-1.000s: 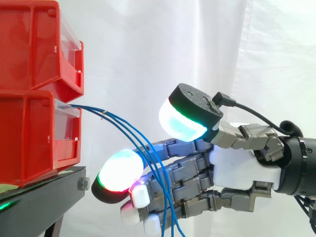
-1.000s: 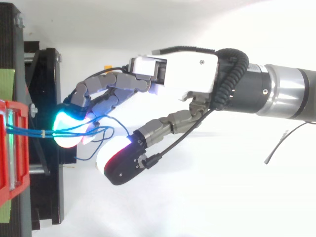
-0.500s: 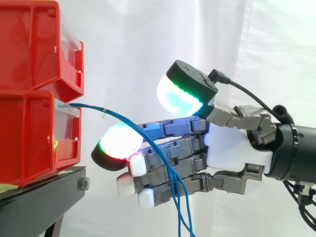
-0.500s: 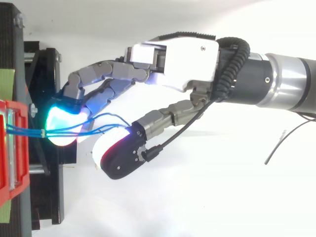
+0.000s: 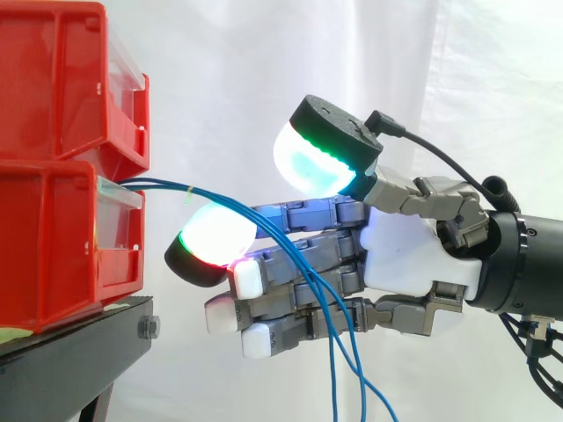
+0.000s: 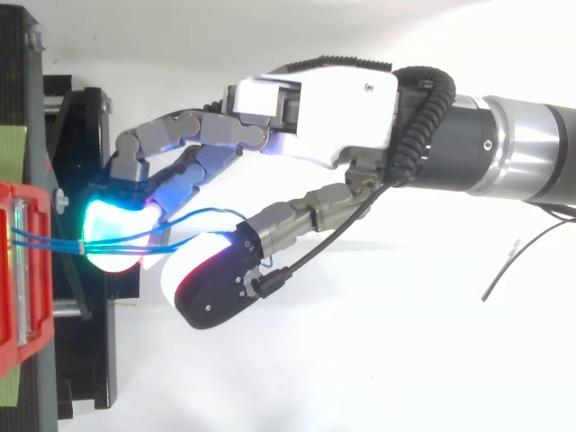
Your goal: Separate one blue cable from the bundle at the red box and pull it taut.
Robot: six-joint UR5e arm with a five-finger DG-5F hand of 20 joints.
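1. The hand (image 5: 405, 255) is reaching level toward the lower red box (image 5: 53, 246), with its fingers stretched nearly straight and its thumb raised well apart above them. As far as I can judge, it is pinching nothing.
2. The blue cables (image 5: 158, 185) are leaving that box just ahead of the fingertips (image 5: 215, 242). They are draping across the fingers and hanging loose below the palm.
3. Risk: several strands are lying together on the fingers, so a closing grasp is likely catching the whole bundle rather than one.
4. Risk: a small tie (image 5: 187, 195) is binding the strands just ahead of the fingertips, leaving little slack for parting them. A hard pull could be dragging the box.
5. The black stand (image 5: 79, 352) is sitting ahead of and below the fingertips, with only a narrow gap in front of them.
6. A white curtain (image 5: 264, 88) is hanging behind the hand, and open air is lying beneath it.
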